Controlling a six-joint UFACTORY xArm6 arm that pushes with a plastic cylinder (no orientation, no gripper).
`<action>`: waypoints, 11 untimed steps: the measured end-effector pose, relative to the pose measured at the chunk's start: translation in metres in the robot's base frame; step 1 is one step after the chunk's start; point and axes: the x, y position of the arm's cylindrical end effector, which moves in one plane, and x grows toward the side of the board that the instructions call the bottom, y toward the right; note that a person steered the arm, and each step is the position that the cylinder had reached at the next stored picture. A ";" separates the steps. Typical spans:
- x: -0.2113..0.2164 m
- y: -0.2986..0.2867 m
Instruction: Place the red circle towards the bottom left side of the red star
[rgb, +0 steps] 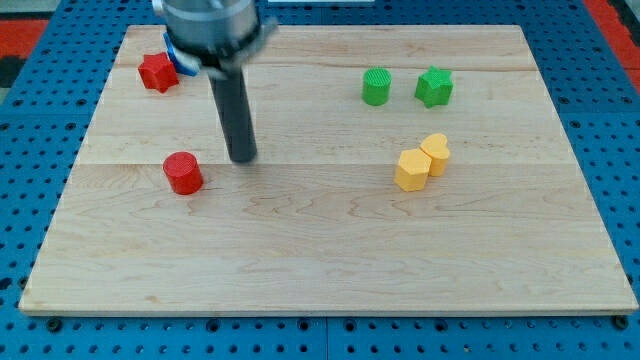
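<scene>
The red circle (183, 172) lies on the wooden board at the view's left, below the middle. The red star (157, 72) lies near the board's top left corner, up and slightly left of the circle. My tip (243, 159) rests on the board just right of the red circle and a little above it, with a small gap between them. The rod rises from the tip towards the view's top.
A blue block (181, 61) shows partly behind the rod, right beside the red star. A green circle (376, 86) and a green star (434, 87) lie at the top right. A yellow hexagon (411, 169) and a yellow heart (435, 152) touch at the right. The board's edge (320, 312) runs along the bottom.
</scene>
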 end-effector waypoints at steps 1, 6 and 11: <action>0.023 -0.051; -0.050 -0.092; -0.064 -0.219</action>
